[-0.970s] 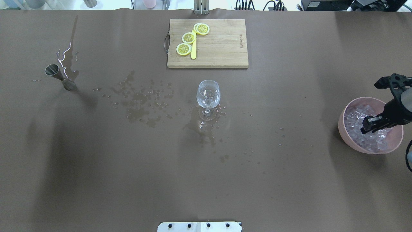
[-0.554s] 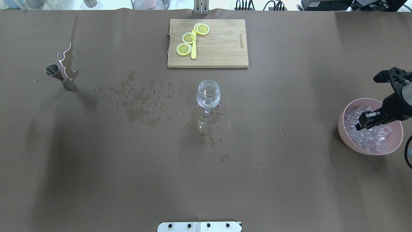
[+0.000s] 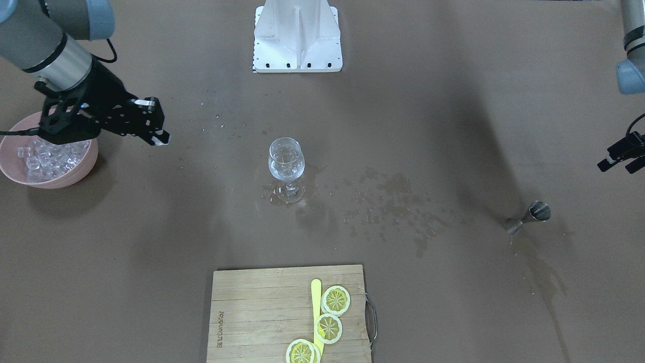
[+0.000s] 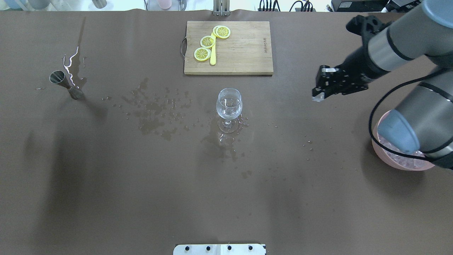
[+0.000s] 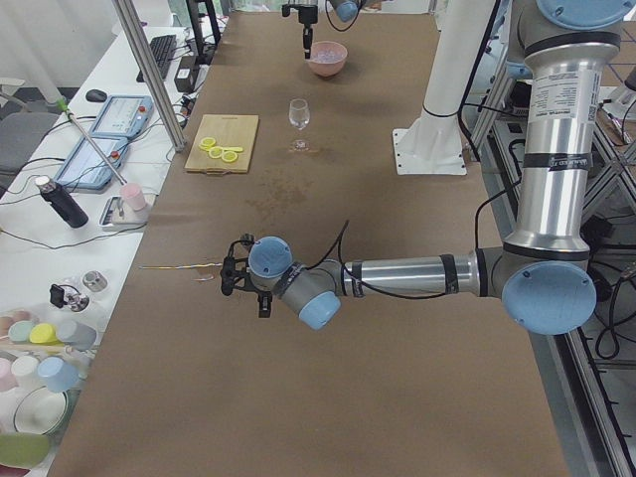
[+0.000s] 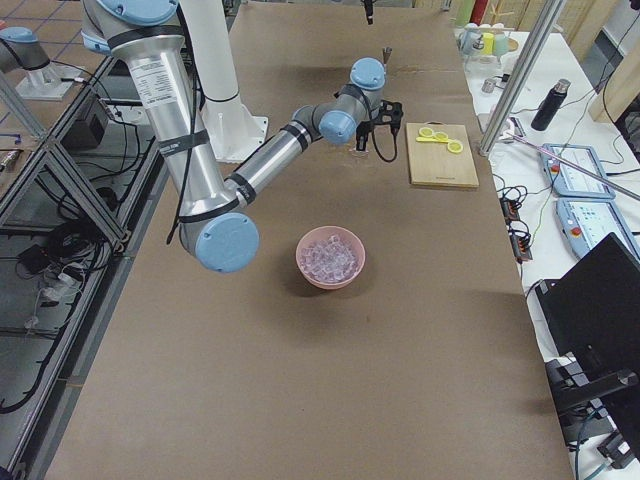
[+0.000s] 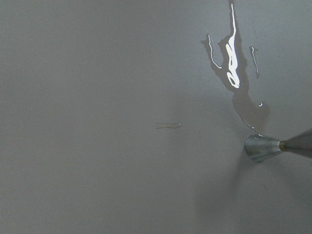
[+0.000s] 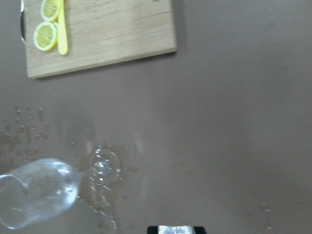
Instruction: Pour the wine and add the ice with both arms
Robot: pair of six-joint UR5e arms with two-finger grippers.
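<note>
A stemmed wine glass (image 4: 229, 102) stands upright mid-table with a little clear liquid in it; it also shows in the front view (image 3: 286, 161) and the right wrist view (image 8: 36, 192). My right gripper (image 4: 317, 96) hangs above the table to the right of the glass, well apart from it, shut on a small whitish ice cube (image 3: 162, 140). The pink bowl (image 3: 55, 177) of ice cubes (image 3: 48, 151) sits behind it at the table's right end. My left gripper (image 3: 616, 166) hovers open and empty near the steel jigger (image 4: 65, 84).
A wooden cutting board (image 4: 240, 49) with lemon slices (image 4: 207, 41) and a yellow knife lies beyond the glass. Spilled liquid wets the table around the glass's foot, left of it (image 4: 155, 109), and by the jigger (image 7: 234, 63). The white pedestal (image 3: 297, 35) stands at the robot's edge.
My right gripper has lifted out of the pink bowl and swung left toward the glass, carrying an ice cube. The glass, jigger and board have not moved.
</note>
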